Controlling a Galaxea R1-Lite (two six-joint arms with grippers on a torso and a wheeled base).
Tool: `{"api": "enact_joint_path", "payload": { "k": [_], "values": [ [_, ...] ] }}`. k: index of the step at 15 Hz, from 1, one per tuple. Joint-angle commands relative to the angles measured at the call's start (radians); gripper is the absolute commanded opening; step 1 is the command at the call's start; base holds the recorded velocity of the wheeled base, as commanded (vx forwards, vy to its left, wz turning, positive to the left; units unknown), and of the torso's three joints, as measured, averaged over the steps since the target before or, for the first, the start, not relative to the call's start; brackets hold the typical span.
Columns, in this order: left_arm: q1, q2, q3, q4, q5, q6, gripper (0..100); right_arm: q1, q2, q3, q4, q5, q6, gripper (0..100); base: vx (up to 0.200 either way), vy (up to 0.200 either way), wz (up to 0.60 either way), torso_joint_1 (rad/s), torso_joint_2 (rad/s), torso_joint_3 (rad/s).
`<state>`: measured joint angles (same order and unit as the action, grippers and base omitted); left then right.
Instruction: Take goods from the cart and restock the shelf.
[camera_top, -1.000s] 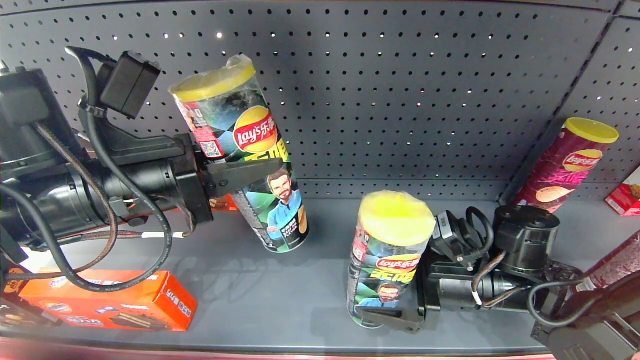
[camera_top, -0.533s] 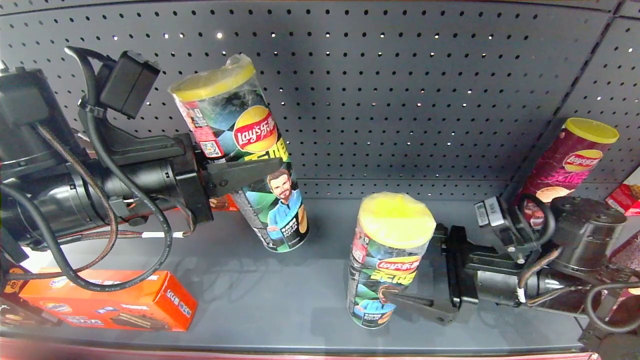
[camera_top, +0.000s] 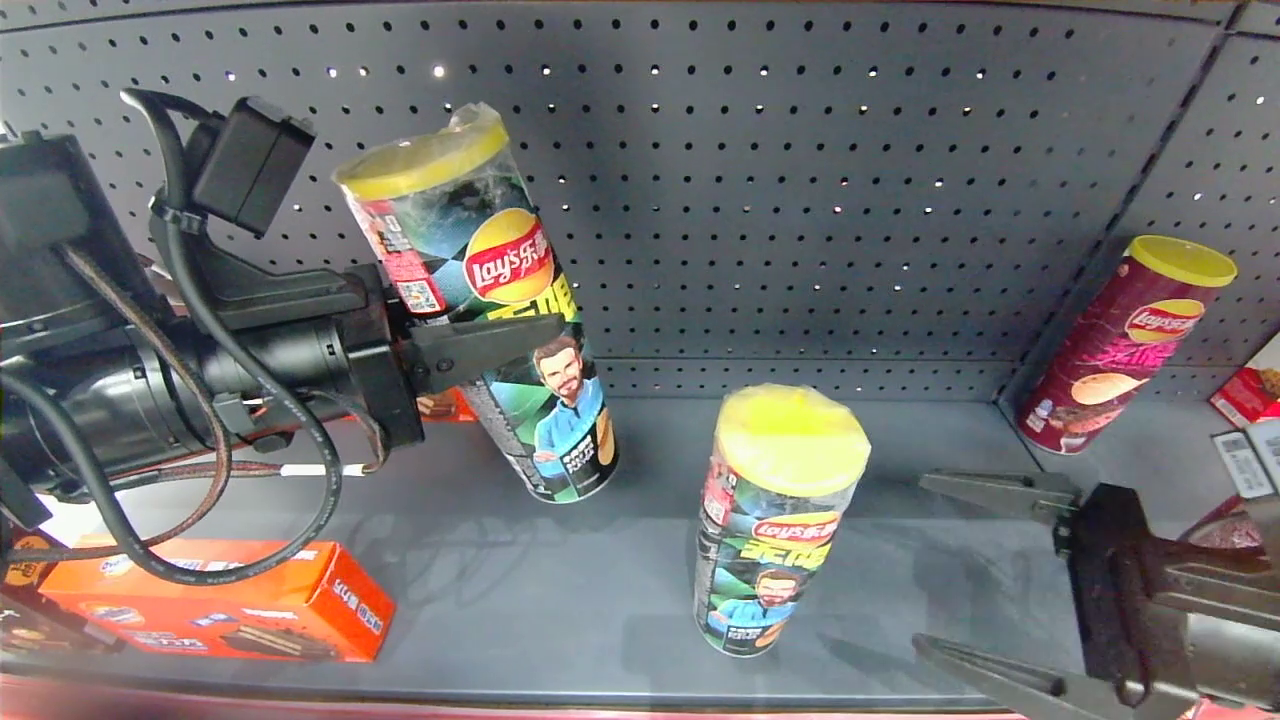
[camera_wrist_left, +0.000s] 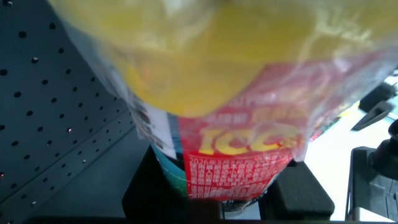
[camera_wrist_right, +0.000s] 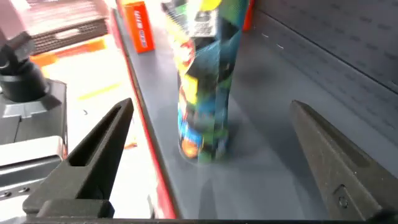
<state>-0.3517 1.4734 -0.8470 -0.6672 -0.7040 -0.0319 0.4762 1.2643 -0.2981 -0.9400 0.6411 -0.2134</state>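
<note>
My left gripper (camera_top: 520, 340) is shut on a green-and-black chips can (camera_top: 500, 300) with a yellow lid, held tilted at the shelf's left, its base close to the shelf floor. The same can's lid and red label (camera_wrist_left: 236, 93) loom in the left wrist view. A second matching can (camera_top: 780, 520) stands upright at the middle front of the grey shelf (camera_top: 600, 590). My right gripper (camera_top: 922, 565) is open to the right of that can, apart from it. In the right wrist view the standing can (camera_wrist_right: 205, 93) lies beyond the spread fingers (camera_wrist_right: 93, 155).
A maroon chips can (camera_top: 1125, 345) stands at the back right corner, with a red box (camera_top: 1250, 395) beside it. An orange box (camera_top: 220, 600) lies at the front left. The pegboard wall (camera_top: 800, 200) closes the back. The shelf's red front edge (camera_wrist_right: 146, 143) runs along the near side.
My right gripper has drawn back from the middle can to the right. The can stays standing. The left arm with its can has barely shifted.
</note>
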Motion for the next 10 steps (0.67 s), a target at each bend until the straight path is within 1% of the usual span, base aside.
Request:
{"api": "enact_joint_path", "payload": {
  "k": [1,4,5,6,7,8,10],
  "values": [
    [-0.001,-0.002,0.000,-0.002,0.000,0.000,0,-0.014,-0.330,0.047,0.207,-0.132,0.017,100,0.000,0.000,0.00,0.000,0.00,0.000],
    [-0.001,-0.004,0.006,-0.018,0.000,0.000,0,-0.014,-0.615,0.093,0.455,-0.320,0.065,100,0.000,0.000,0.00,0.000,0.00,0.000],
    [-0.003,-0.004,0.009,-0.025,0.000,-0.002,0,-0.014,-0.657,0.100,0.489,-0.342,0.069,100,0.000,0.000,0.00,0.000,0.00,0.000],
    [-0.006,-0.004,0.019,-0.043,0.000,-0.002,0,-0.014,-0.775,0.119,0.587,-0.403,0.083,100,0.000,0.000,0.00,0.000,0.00,0.000],
    [-0.007,-0.005,0.032,-0.052,-0.002,-0.002,0,-0.016,-0.839,0.128,0.649,-0.432,0.092,100,0.000,0.000,0.00,0.000,0.00,0.000],
    [-0.012,-0.008,0.048,-0.058,-0.002,-0.002,0,-0.016,-0.941,0.145,0.741,-0.466,0.097,100,0.000,0.000,0.00,0.000,0.00,0.000],
    [-0.023,-0.021,0.063,-0.058,-0.002,-0.002,0,-0.016,-1.065,0.174,0.851,-0.508,0.098,100,0.000,0.000,0.00,0.000,0.00,0.000]
  ]
}}
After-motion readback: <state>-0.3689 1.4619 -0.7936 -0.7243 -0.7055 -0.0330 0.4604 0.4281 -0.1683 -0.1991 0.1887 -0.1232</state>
